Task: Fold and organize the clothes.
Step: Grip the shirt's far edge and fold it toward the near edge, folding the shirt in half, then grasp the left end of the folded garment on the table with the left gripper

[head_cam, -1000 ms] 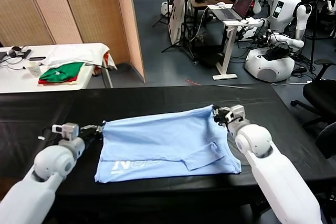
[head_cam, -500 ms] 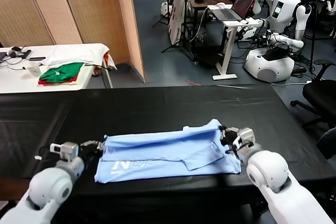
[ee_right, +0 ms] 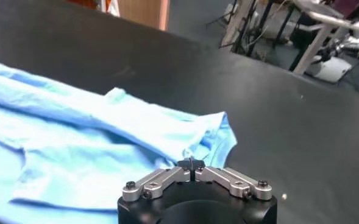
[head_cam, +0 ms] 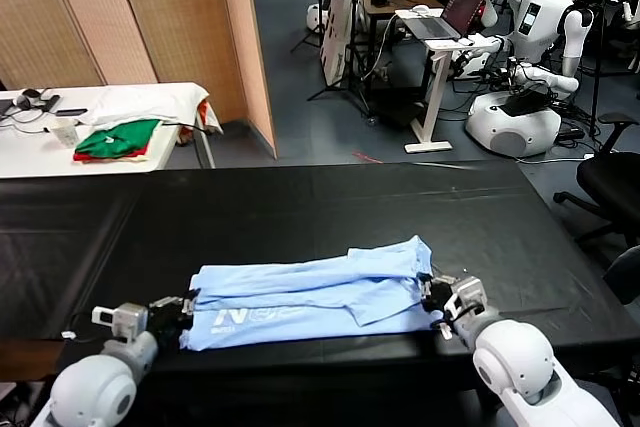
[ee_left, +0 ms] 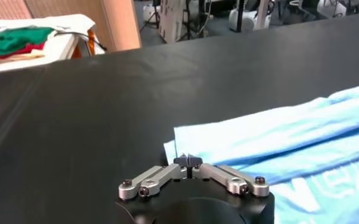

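Observation:
The clothes are one light-blue T-shirt [head_cam: 310,292], lying as a long folded strip near the front edge of the black table [head_cam: 300,197]. White lettering [head_cam: 255,315] shows on its lower layer at the front. My left gripper [head_cam: 183,307] is at the strip's left end, shut on the folded-over edge of the T-shirt [ee_left: 277,140]; in the left wrist view the gripper [ee_left: 188,161] has its tips together at the cloth's corner. My right gripper [head_cam: 432,297] is at the right end, shut on that edge too. In the right wrist view, the gripper [ee_right: 191,164] meets the T-shirt [ee_right: 75,140].
A white side table [head_cam: 40,152] at back left carries folded green and red garments [head_cam: 115,137] and a white cloth [head_cam: 150,102]. Behind the black table are a wooden partition [head_cam: 240,37], a desk with a laptop [head_cam: 445,17] and other robots [head_cam: 530,37]. An office chair [head_cam: 615,177] stands at right.
Both grippers have moved toward the front edge, drawing the shirt's far edge over the near part. The shirt went from a wide spread to a narrow folded strip.

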`<action>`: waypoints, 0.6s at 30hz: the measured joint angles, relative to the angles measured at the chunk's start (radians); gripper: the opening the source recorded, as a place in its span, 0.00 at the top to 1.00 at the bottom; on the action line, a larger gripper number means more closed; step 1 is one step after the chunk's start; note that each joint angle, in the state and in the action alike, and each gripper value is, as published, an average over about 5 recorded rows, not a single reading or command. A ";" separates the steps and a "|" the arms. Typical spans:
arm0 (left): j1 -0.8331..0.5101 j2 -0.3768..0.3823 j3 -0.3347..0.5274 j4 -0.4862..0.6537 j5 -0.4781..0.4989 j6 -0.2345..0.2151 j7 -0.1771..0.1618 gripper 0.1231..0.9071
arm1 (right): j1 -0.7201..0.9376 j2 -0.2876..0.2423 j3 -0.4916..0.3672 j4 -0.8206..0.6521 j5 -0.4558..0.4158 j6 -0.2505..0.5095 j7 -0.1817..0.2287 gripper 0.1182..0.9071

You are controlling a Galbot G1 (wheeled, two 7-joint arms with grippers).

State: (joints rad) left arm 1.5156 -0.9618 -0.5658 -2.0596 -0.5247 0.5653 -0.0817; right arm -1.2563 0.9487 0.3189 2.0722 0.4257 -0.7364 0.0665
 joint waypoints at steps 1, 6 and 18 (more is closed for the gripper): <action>0.005 -0.004 0.000 -0.003 0.007 0.000 -0.002 0.97 | -0.004 0.002 0.003 0.005 0.003 0.000 -0.001 0.93; 0.025 -0.025 -0.014 -0.034 0.025 0.002 -0.024 0.81 | -0.024 0.017 0.038 0.035 0.042 0.000 -0.006 0.59; -0.025 -0.068 -0.057 -0.068 -0.033 -0.032 -0.068 0.02 | 0.068 0.106 0.112 -0.040 0.135 0.027 0.074 0.00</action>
State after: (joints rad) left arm 1.4907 -1.0303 -0.6225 -2.1275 -0.5572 0.5332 -0.1497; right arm -1.1887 1.0550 0.4308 2.0322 0.5611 -0.7092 0.1407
